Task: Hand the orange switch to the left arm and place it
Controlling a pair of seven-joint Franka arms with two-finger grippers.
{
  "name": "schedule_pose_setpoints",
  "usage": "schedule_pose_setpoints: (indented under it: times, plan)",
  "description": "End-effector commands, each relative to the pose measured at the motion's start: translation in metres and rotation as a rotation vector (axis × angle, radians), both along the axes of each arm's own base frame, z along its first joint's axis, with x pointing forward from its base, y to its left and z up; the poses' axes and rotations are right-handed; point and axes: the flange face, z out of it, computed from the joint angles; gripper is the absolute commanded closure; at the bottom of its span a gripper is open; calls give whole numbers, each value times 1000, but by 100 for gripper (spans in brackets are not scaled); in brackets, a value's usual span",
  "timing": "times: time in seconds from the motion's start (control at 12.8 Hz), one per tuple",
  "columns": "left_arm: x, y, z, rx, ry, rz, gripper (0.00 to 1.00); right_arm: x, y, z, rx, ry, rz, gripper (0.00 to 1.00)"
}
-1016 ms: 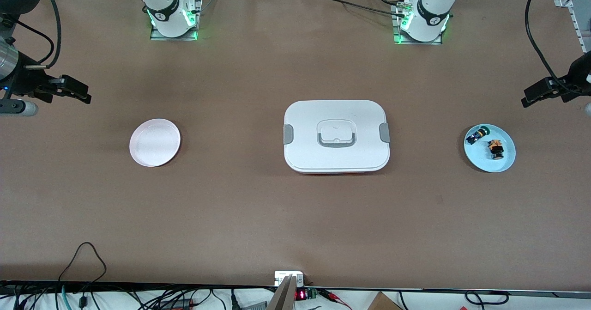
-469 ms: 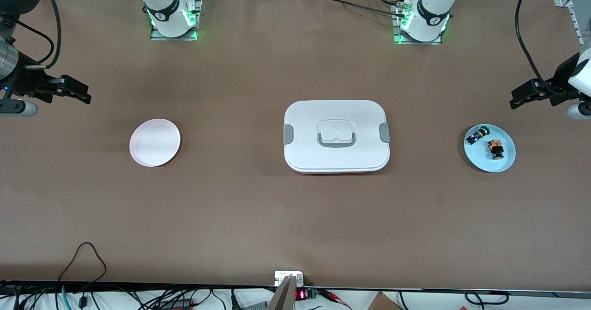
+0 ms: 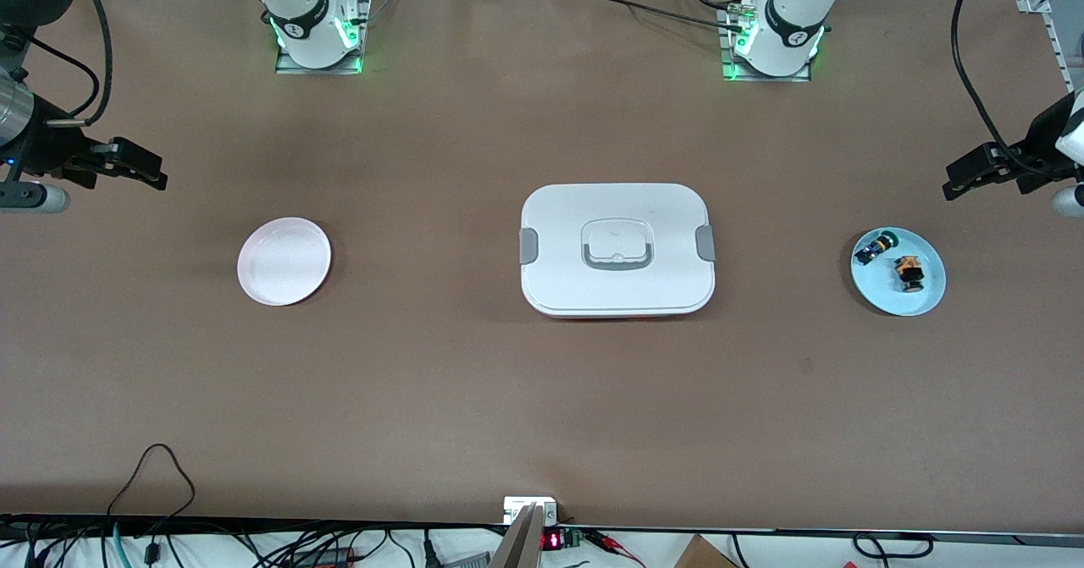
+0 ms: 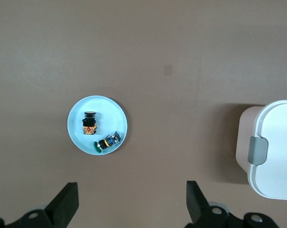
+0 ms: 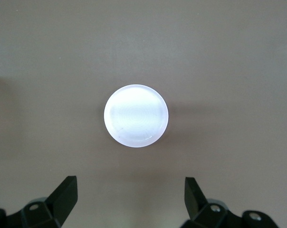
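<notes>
Orange switch (image 3: 909,271) lies on the blue plate (image 3: 927,297), toward the left arm's end from the box (image 3: 616,249), beside a blue switch (image 3: 875,248). That fits a finished placement, or the left arm's pickup. Left gripper (image 4: 129,206) and right gripper (image 5: 129,202) hang wide, holding nothing. Pink plate (image 3: 284,261) sits bare; nothing blocks.

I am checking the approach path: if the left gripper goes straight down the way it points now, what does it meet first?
Probably bare table. The open left gripper points down beside the blue plate, not over it; depth is hard to judge.
</notes>
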Motion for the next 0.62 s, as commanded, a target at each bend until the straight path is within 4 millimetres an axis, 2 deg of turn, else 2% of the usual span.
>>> schedule_pose_setpoints:
  times: [0.0, 0.55]
  plan:
    - [6, 2, 0, 0, 12, -14, 0, -1, 0, 7, 9, -13, 12, 0]
    - [7, 2, 0, 2, 11, -19, 0, -1, 0, 8, 9, -15, 9, 0]
